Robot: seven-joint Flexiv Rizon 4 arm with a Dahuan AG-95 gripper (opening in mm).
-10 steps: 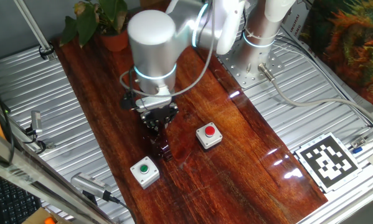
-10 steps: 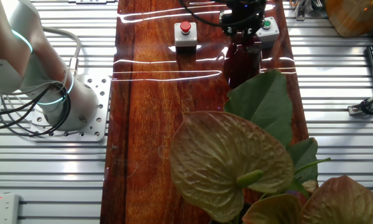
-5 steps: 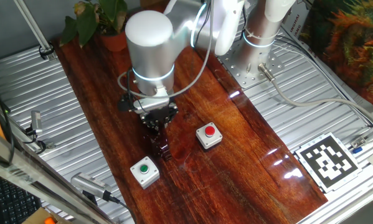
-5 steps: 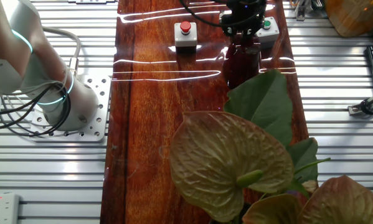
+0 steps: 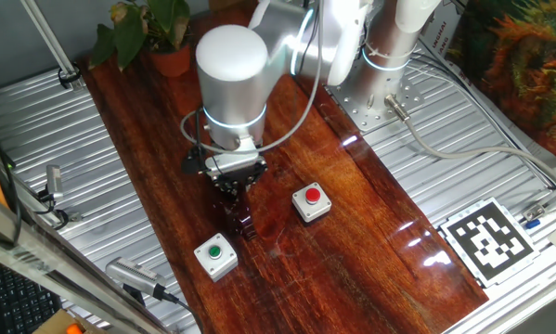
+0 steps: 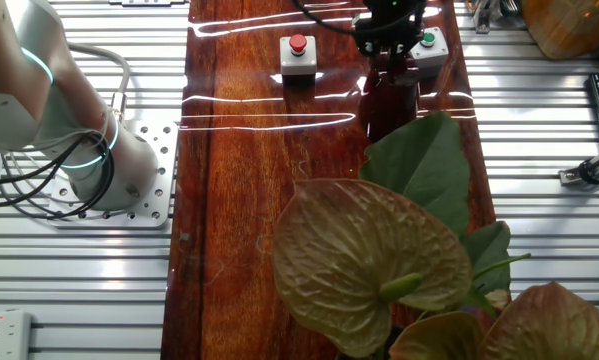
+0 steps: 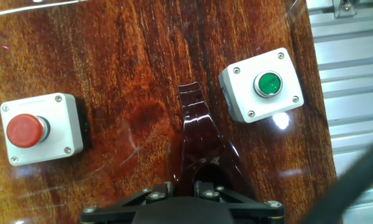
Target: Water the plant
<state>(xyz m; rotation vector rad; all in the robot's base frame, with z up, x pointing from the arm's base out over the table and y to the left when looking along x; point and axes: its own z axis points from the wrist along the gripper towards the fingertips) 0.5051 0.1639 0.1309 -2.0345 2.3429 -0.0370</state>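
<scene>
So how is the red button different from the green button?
The red button sticks up like a mushroom cap; the green button looks flat, ringed in silver. In the hand view the red one sits left of the dark red jug, the green one right. In one fixed view, the green one is nearer the table edge. Both sit in white square boxes with corner screws.

plant [image 5: 148, 32]: you see it upright in a small terracotta-orange pot.
leaves [image 6: 374, 260]: broad, green, a few yellowish-brown, spreading wide.
place: far corner of your wooden surface [image 5: 148, 139].
</scene>
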